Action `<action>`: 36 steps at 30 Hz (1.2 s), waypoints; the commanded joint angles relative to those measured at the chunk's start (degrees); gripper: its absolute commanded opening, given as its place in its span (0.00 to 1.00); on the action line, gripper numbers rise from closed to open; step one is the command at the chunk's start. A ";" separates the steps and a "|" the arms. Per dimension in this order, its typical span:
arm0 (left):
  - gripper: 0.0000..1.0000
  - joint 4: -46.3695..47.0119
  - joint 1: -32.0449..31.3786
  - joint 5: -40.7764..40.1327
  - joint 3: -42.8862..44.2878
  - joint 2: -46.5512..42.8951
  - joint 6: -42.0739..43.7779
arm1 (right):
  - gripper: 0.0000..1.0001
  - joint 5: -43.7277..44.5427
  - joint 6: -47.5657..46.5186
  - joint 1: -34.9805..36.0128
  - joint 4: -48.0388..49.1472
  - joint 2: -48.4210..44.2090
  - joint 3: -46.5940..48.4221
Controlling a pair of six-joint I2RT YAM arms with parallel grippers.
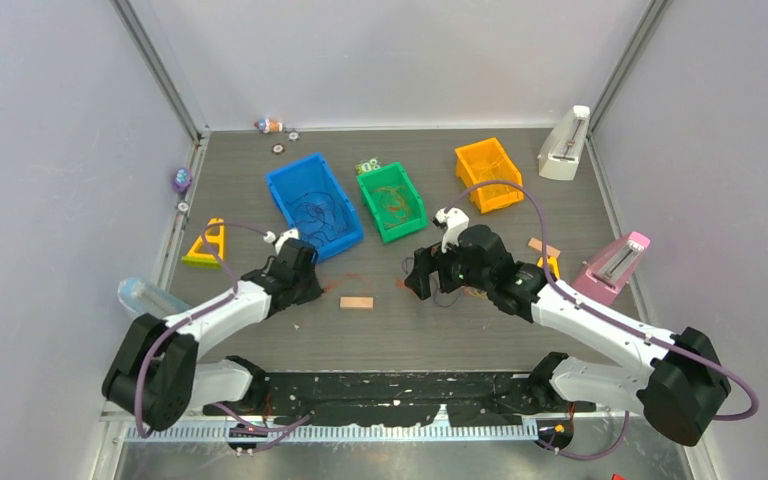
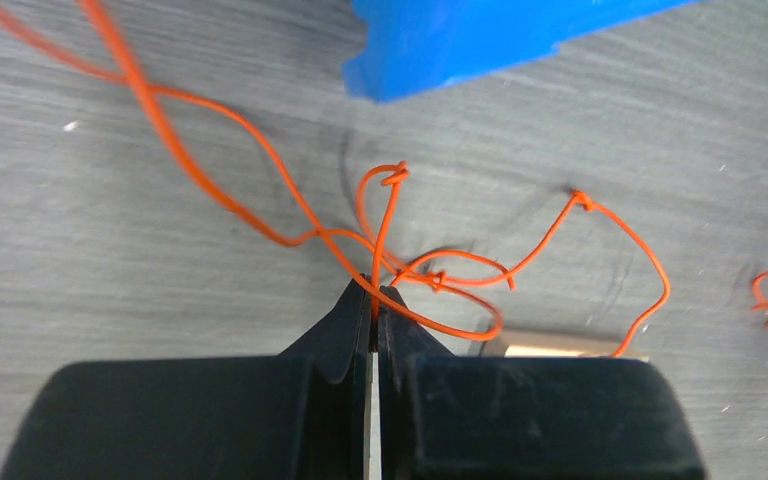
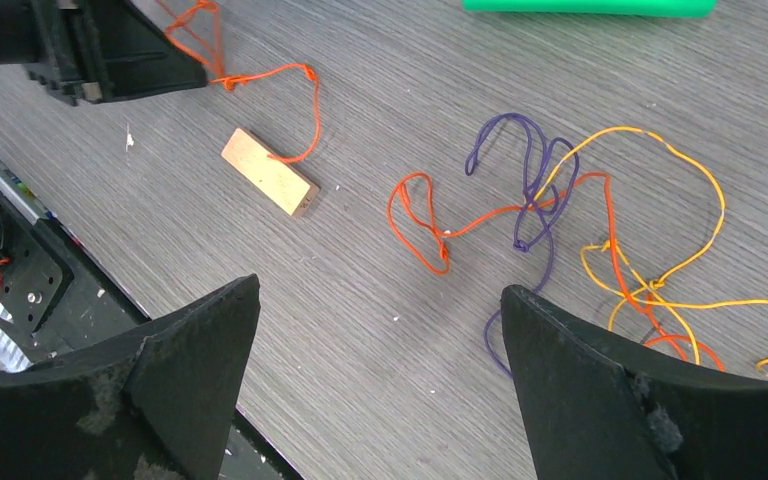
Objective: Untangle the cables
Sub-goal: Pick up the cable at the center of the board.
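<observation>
Near edge, left wrist view: left gripper point(image 2: 375, 295) is clenched, jaws pressed together on one strand of the orange cable point(image 2: 393, 175). The strand runs out of the tips in loose loops with small knots, lying on the table point(image 2: 110, 250). The pinch sits at a crossing, probably to pick up this strand, which already lies clear of the others.

Right gripper point(image 3: 380, 290): jaws spread wide, nothing between them, hovering over the remaining cables point(image 3: 530, 205). Purple, orange and yellow strands are interlaced there on the table surface. The stance looks like a readiness to take or pin a second strand.

Between the arms: wooden block point(image 3: 270, 172), an orange loop touching it.

Further back: blue bin point(image 1: 282, 195) and green bin point(image 1: 365, 190), each with wire inside. They are likely drop-off places for freed strands.
</observation>
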 commanded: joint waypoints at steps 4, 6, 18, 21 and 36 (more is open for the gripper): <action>0.00 -23.94 -1.52 -3.59 13.13 -9.82 11.74 | 0.95 0.34 -0.49 -0.44 2.67 -0.33 0.32; 0.00 -28.78 -1.52 -2.69 17.68 -11.06 14.26 | 0.95 0.29 -0.59 -0.42 3.02 -0.25 0.19; 0.00 -33.94 -1.54 17.67 40.43 -5.48 24.00 | 0.96 5.97 -0.57 -0.68 2.95 -3.63 0.08; 0.00 -31.94 -1.52 19.04 46.83 -1.99 24.76 | 0.96 11.03 0.03 -0.73 3.30 -8.54 -1.52; 0.00 -27.77 -1.14 28.09 75.78 23.34 31.25 | 0.96 26.89 -1.30 -0.95 -0.54 -21.89 -4.57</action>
